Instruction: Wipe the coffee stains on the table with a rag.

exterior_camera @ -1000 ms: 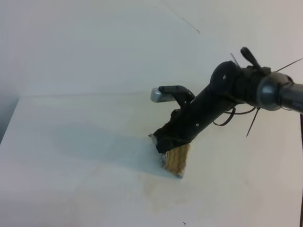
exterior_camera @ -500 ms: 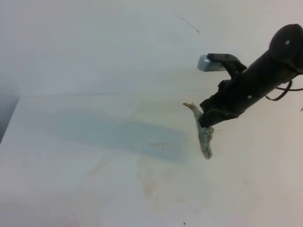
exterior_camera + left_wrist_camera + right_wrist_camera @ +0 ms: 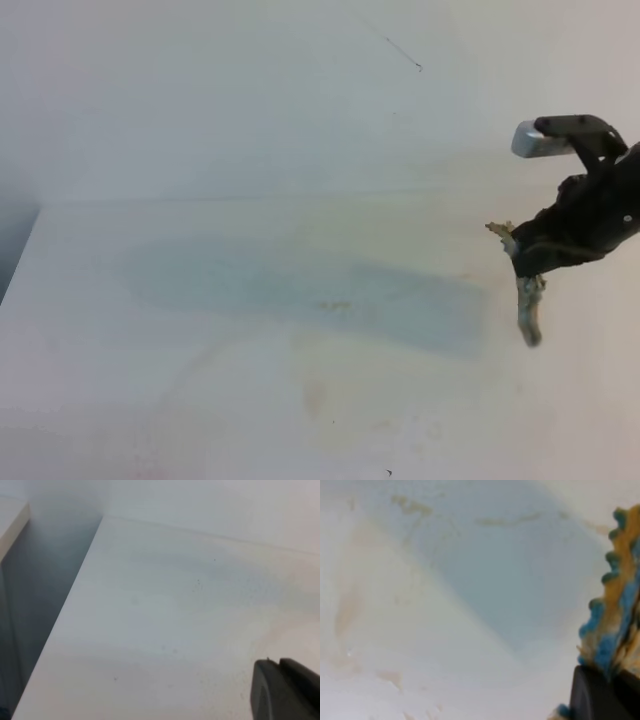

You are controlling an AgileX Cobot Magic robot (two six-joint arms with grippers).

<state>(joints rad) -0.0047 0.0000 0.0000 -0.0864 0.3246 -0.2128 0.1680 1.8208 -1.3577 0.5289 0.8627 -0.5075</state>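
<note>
Where faint pale-brown coffee stains (image 3: 315, 398) smear the broad flat white tabletop (image 3: 150, 380), they lie low-centre in exterior high view, w/ a small tan fleck (image 3: 335, 304) higher up inside a grey-blue shadow patch (image 3: 330, 290); right wrist view shows same marks as pale tan streaks (image 3: 347, 612) at left and thin tan lines (image 3: 507, 520) near top. Small blue-and-tan zigzag-weave rag (image 3: 527, 305), frayed edges, hangs bunched and edge-on at right of high view, well apart from the smears, lifted off the surface as far as can be judged; in wrist view its scalloped blue/tan edge (image 3: 612, 605) fills right margin. Right gripper (image 3: 530, 255), black, pinches the rag's upper end, jaws pressed together on the cloth; silver-grey camera block (image 3: 535, 143) sits above it on black bracket. Left gripper (image 3: 285, 690): only a dark corner shows at lower right of left wrist view, over bare white top; spread or pressed together — can't tell. Grey wall (image 3: 200, 90) behind.
</note>
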